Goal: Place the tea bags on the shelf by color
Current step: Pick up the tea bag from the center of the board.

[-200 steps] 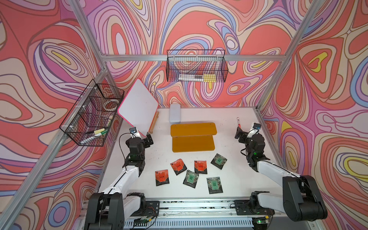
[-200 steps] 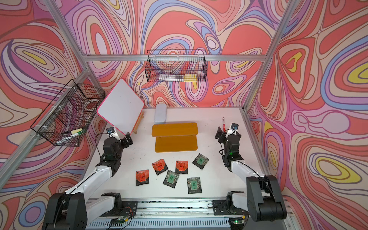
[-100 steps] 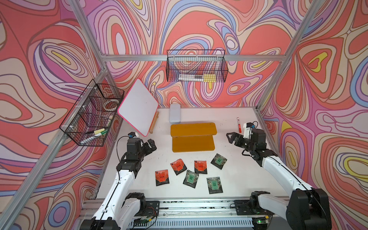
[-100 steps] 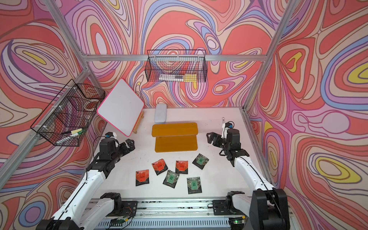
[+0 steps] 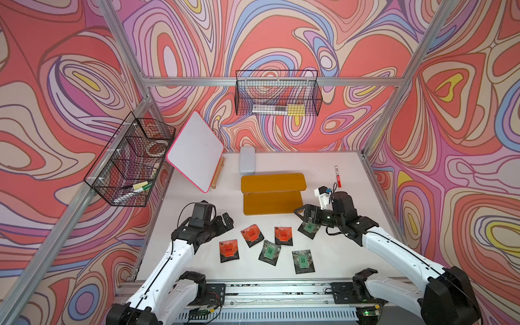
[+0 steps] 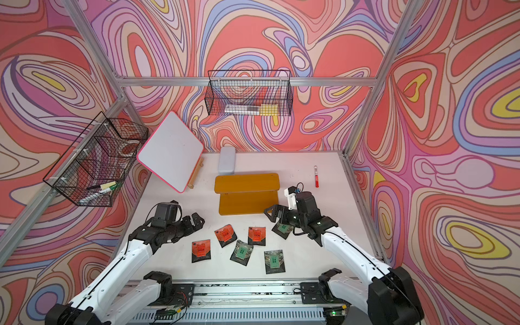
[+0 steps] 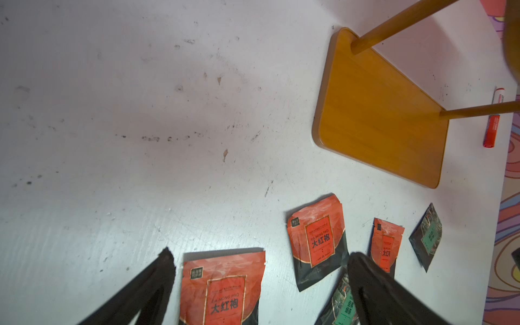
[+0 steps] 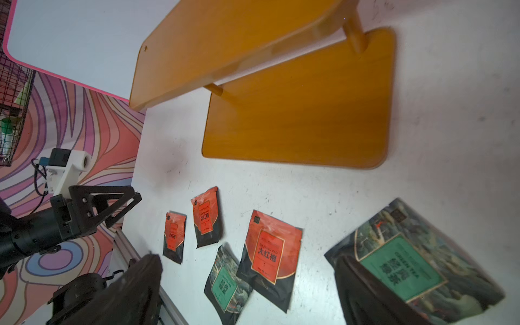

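Right gripper (image 5: 304,216), jaws wide and empty, hangs right of centre; green tea bag (image 5: 309,228) lies just below it. Left gripper (image 5: 227,221), also wide, sits farther off.

Swirl-patterned pink-orange walls (image 5: 281,42); aluminium frame rails (image 5: 270,81); scuffed white tabletop (image 5: 229,202); black wire baskets (image 5: 277,92) hung on rails.

Both top views look steeply down; wrist views, close, share the shelf (image 7: 380,118).

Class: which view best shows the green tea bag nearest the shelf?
Right wrist: the bag is large, label legible. Both top views show it small, partly hidden by the right gripper. Left wrist: small, distant.
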You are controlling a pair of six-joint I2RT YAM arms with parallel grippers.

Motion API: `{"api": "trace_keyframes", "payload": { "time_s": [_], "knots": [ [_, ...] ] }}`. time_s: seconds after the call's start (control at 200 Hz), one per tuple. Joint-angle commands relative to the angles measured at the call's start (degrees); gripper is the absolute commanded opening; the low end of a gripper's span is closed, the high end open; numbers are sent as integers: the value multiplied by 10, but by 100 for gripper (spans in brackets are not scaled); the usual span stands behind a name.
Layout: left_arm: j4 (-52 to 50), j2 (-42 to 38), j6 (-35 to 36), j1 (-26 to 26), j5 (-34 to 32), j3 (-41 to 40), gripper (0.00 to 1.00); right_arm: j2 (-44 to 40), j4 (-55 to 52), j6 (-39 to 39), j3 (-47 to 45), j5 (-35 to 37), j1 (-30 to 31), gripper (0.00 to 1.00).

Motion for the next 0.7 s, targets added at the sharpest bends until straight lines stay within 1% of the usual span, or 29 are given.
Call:
{"api": "trace_keyframes", "payload": {
  "time_s": [0.0, 0.03, 0.045, 0.07, 0.15, 0.19, 0.245, 0.371, 0.426, 0.466, 0.491, 0.591, 0.691],
  "knots": [
    [-58, -31, -29, -7, 2, -22, 99, 8, 8, 43, -4, 19, 46, 98],
    [-61, -41, -34, -8, 3, -22, 99, 12, 10, 48, -2, 25, 60, 98],
    [-62, -46, -36, -8, 6, -41, 99, 15, 12, 51, -1, 27, 66, 98],
    [-62, -52, -40, -9, 10, -50, 99, 19, 16, 56, 0, 29, 78, 98],
    [-59, -68, -51, -14, 22, -63, 99, 37, 35, 70, 3, 27, 108, 95],
    [-56, -72, -54, -16, 27, -68, 99, 48, 45, 75, 7, 28, 124, 92],
    [-54, -71, -55, -19, 33, -70, 99, 68, 48, 78, 18, 37, 145, 90],
    [-37, -64, -50, -24, 53, -73, 99, 127, 54, 72, 54, 47, 191, 82],
    [-26, -62, -48, -26, 60, -75, 99, 156, 60, 72, 68, 43, 204, 77],
    [-20, -59, -48, -28, 66, -75, 99, 176, 72, 73, 76, 34, 210, 71],
    [-18, -58, -48, -28, 68, -76, 99, 188, 80, 74, 81, 26, 213, 69],
    [-16, -52, -51, -30, 68, -80, 99, 227, 95, 82, 98, 12, 220, 65],
    [-19, -58, -60, -33, 66, -89, 99, 257, 92, 82, 121, 6, 235, 64]
  ]
}}
